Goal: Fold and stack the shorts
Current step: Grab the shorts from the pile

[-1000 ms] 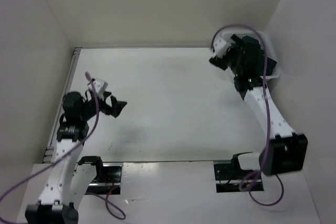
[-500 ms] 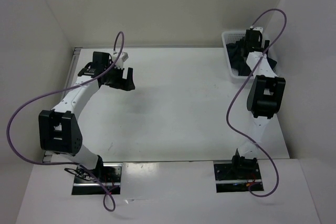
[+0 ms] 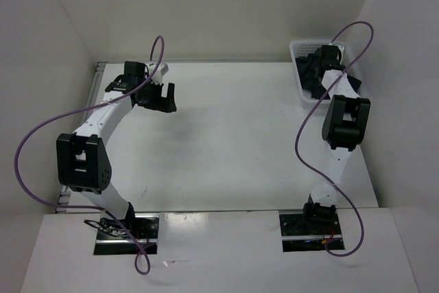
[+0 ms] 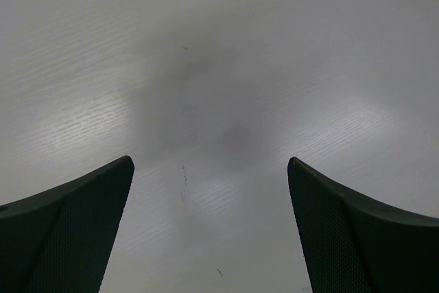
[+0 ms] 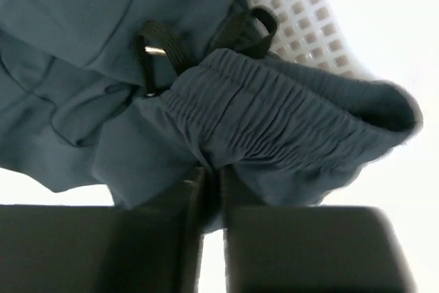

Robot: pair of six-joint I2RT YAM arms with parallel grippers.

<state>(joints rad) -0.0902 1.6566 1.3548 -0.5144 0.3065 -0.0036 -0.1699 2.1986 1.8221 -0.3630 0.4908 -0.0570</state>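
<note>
The dark shorts (image 5: 274,121) lie bunched in the white mesh basket (image 3: 296,49) at the far right of the table, showing there as a dark heap (image 3: 310,81). In the right wrist view their gathered waistband and a black drawstring (image 5: 161,49) show, with the basket wall (image 5: 302,25) behind. My right gripper (image 5: 212,176) is shut on a fold of the shorts just below the waistband, and from above it (image 3: 315,66) reaches down into the basket. My left gripper (image 3: 161,97) hangs open over bare table at the far left, with nothing between its fingers (image 4: 82,224).
The white table (image 3: 233,135) is walled in by pale panels on the left, back and right. The basket stands against the right wall. Both arm bases (image 3: 127,228) sit at the near edge, with purple cables looping above the arms.
My right gripper's jaws have closed on the shorts' fabric inside the basket. The left arm has shifted a little over the far left of the table, still open.
</note>
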